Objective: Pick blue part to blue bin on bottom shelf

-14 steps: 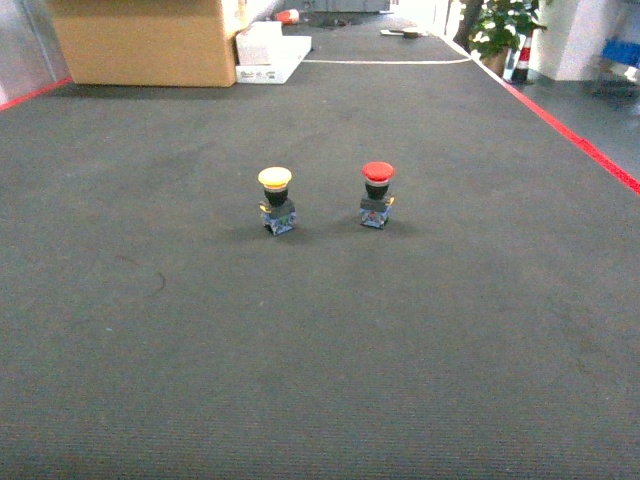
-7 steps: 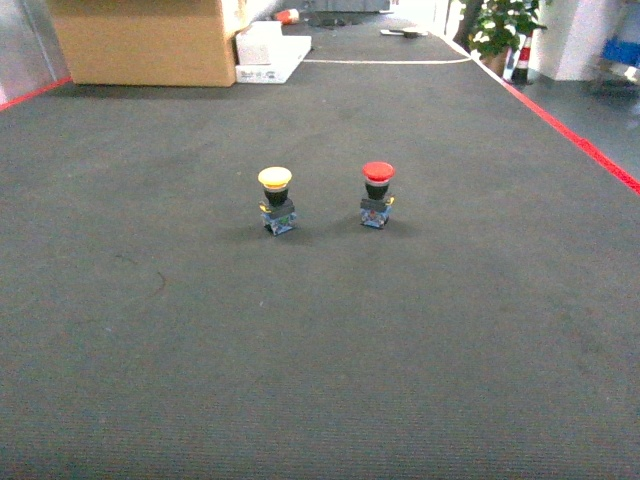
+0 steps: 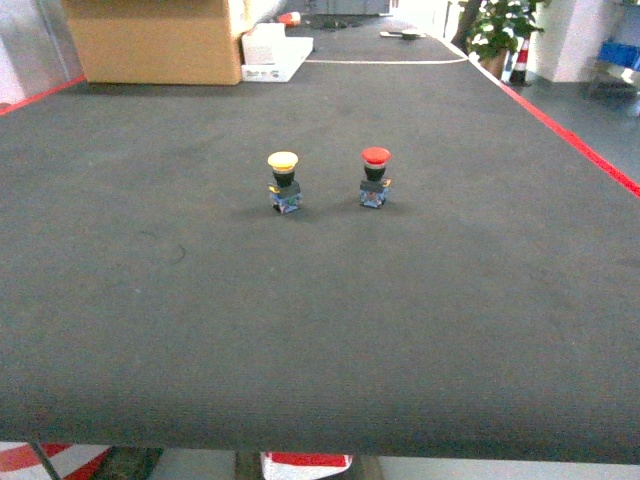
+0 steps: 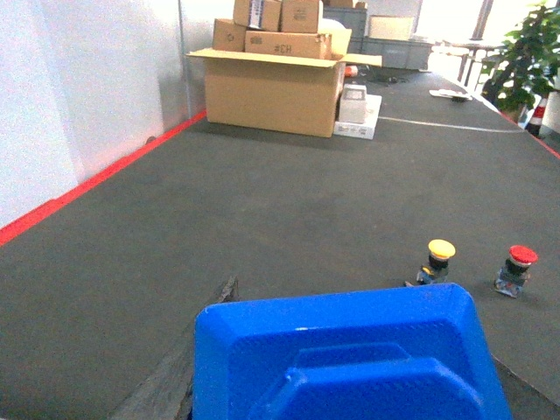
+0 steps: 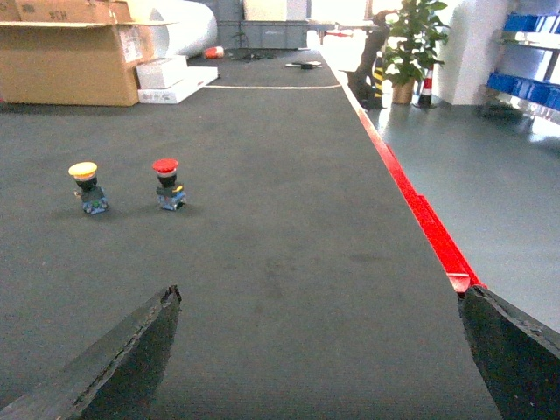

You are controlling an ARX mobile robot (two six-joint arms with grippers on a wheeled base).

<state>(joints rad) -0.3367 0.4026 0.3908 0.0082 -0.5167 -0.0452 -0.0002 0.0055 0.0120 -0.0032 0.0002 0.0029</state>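
Since the blue part (image 4: 350, 350) fills the bottom of the left wrist view, right where the left gripper (image 4: 359, 372) closes, I judge that it is clamped there. Two dark fingers show, one on each side of it, and the part hides the rest of the grasp. It looks like moulded plastic with a raised rim and a stepped centre. That suggests it is light, stiff and hollow, and not fragile. Its smooth, glossy skin could slip or twist under a pinch at one edge. The rim wall is the sensible hold, taken square and deep so the wide body cannot swing.

At the bottom corners of the right wrist view, the right gripper (image 5: 319, 324) has its fingers (image 5: 131, 350) spread wide, with bare mat between them.

In the head view the dark table (image 3: 320, 330) runs up the frame, and neither arm nor the part shows on it. Just above centre stand the yellow button (image 3: 283, 181) and the red button (image 3: 375, 177), side by side and apart, both upright. Neither belongs to this task. At the upper left sits the box (image 3: 155, 40), and at the upper right the plant (image 3: 500, 30).

A shelf rack with blue bins appears at the upper right of the right wrist view, so the carry has a target in sight.
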